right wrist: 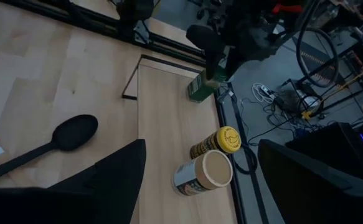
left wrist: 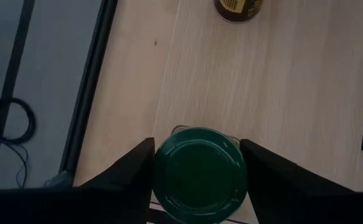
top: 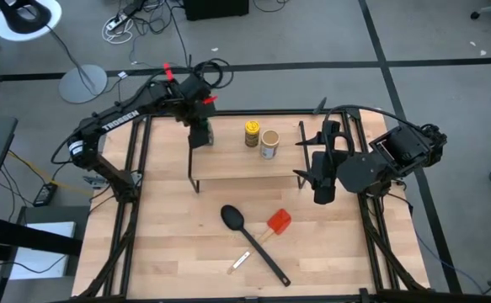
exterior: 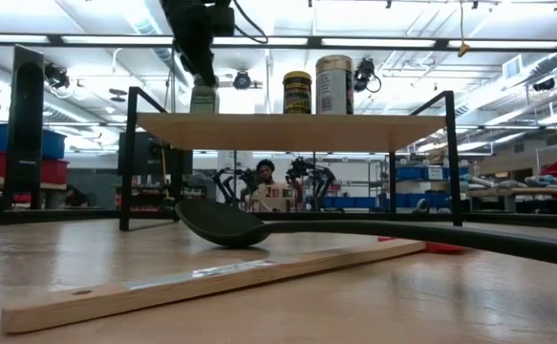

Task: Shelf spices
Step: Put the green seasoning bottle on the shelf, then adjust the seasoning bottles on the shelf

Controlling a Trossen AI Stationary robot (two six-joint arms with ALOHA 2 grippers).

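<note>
With the left gripper (left wrist: 197, 180) pinching the green-topped jar (left wrist: 200, 174) near the shelf (top: 245, 168) end, beside the yellow jar (top: 252, 133) and tan jar (top: 269, 144), a careless release risks tipping it off; the right gripper (top: 322, 181) waits, jaws spread.

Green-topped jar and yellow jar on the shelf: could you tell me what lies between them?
Only bare shelf top between the green-topped jar and yellow jar, as the high view shows.

My shelf (top: 245, 168) has a smooth, pale wood top and thin black metal legs. The table (top: 186, 252) is light wood too. The green lid (left wrist: 200, 174) looks smooth. The black spoon (top: 233, 218) looks matt.
</note>
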